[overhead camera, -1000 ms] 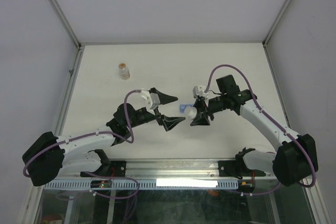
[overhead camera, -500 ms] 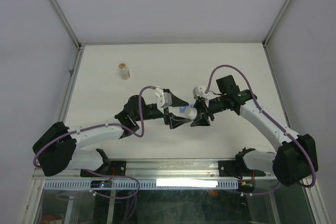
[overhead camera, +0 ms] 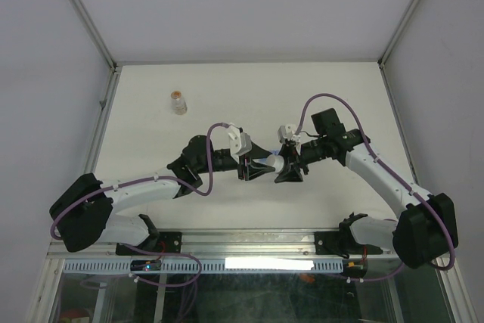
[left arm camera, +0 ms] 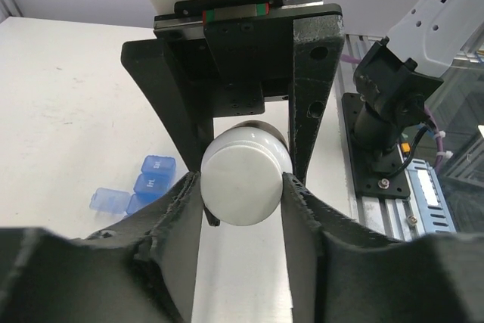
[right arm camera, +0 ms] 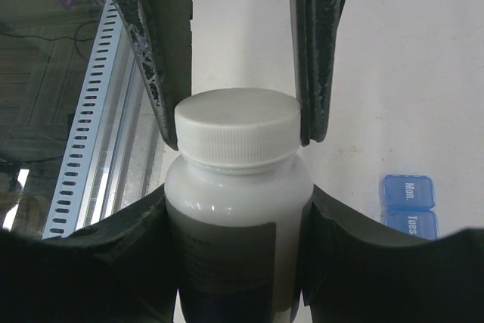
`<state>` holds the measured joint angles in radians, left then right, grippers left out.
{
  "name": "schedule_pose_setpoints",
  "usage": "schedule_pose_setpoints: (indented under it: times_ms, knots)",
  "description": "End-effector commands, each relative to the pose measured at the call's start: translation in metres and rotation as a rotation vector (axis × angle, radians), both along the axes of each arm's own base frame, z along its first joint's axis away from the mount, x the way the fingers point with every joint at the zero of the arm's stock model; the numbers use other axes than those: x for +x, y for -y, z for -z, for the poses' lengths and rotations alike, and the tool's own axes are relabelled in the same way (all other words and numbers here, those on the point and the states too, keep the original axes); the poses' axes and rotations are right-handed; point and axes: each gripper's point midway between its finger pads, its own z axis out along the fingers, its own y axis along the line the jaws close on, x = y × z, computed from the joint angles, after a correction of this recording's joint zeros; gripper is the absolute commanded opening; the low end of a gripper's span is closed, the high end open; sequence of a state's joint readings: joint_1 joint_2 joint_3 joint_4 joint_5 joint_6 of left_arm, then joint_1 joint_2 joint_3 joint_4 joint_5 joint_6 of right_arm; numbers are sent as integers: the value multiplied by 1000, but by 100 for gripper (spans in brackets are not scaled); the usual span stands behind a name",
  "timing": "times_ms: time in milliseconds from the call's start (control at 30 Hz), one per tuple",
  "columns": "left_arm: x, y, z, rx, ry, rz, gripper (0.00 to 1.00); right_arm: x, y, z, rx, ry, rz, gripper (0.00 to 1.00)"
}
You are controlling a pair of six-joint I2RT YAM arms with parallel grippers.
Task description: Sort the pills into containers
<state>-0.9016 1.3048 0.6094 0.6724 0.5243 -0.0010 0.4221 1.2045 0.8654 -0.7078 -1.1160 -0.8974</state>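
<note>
Top external view: a small clear bottle point(overhead camera: 178, 102) is standing far left on the table point(overhead camera: 151, 81), well apart. The left gripper point(overhead camera: 257, 166) is apparently pinching the cap point(right arm camera: 237, 122) of a white bottle point(right arm camera: 237, 187), and the right gripper point(overhead camera: 287, 166) is clasping its body. The blue pill organiser point(left arm camera: 144, 185) is lying on the table just beside them.

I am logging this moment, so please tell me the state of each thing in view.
white bottle: capped, held sideways
left gripper: shut on cap
right gripper: shut on white bottle
pill organiser: on table, one visible lid open
small clear bottle: upright on table
</note>
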Motion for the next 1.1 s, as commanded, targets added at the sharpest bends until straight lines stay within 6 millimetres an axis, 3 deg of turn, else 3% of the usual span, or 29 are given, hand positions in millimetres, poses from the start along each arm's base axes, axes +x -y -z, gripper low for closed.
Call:
schedule_pose_setpoints:
  times_ms: [0, 267, 400, 533, 633, 667, 800, 933, 1000, 1067]
  knots:
    - [3, 3, -30, -74, 60, 4, 34, 5, -6, -25, 67, 69, -26, 0]
    - [-6, 3, -45, -150, -137, 15, 1, 6, -6, -25, 63, 70, -22, 0]
    - [-3, 6, -46, -189, -324, -140, 0, 7, -6, -24, 57, 70, -15, 0]
    - [8, 3, -32, -203, -489, -372, 0, 8, -6, -23, 54, 66, -9, 0]
    - [6, 3, -27, -196, -554, -419, 0, 8, -6, -23, 54, 65, -9, 0]
    - [5, 4, -26, -185, -560, -419, 3, 8, -6, -23, 53, 63, -8, 0]
    - [-4, 8, -34, -175, -519, -357, 52, 9, -6, -23, 52, 63, -6, 0]
    - [-10, 2, -42, -193, -459, -321, 86, 8, -6, -24, 55, 68, -7, 0]
    - [-11, -6, -42, -194, -431, -333, 97, 8, -6, -25, 55, 68, -8, 0]
    - [-14, -11, -40, -187, -394, -325, 99, 8, -6, -24, 56, 66, -8, 0]
